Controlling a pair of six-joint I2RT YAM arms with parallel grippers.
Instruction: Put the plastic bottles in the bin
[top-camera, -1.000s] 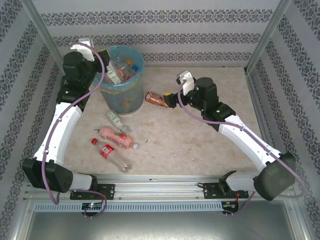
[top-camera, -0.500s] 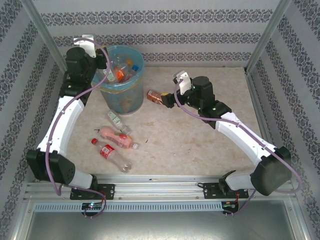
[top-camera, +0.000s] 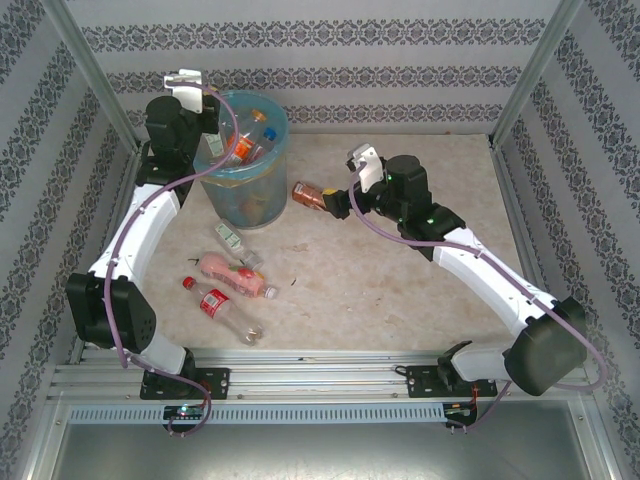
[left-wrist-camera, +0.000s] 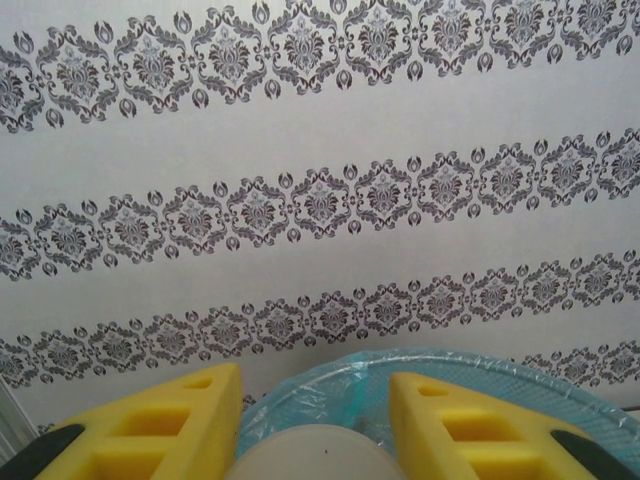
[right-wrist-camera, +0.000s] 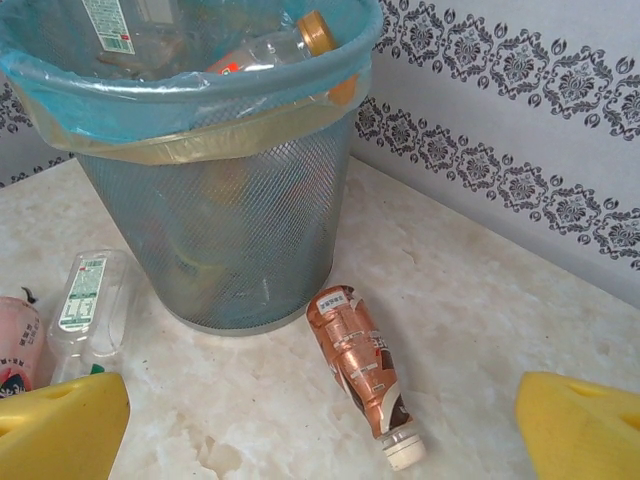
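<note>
Starting at the left gripper (left-wrist-camera: 312, 380), its yellow fingers (left-wrist-camera: 170, 420) are seen closed on what is taken for a pale bottle (left-wrist-camera: 310, 455), held above the bin (left-wrist-camera: 480, 375) at the far left, presumably so that it can be dropped in. The right gripper (right-wrist-camera: 322, 392) is spread wide, apparently to straddle the brown bottle (right-wrist-camera: 358, 365) lying just right of the bin. Three more bottles (top-camera: 232, 273) are seen lying nearer on the table (top-camera: 400, 290).
</note>
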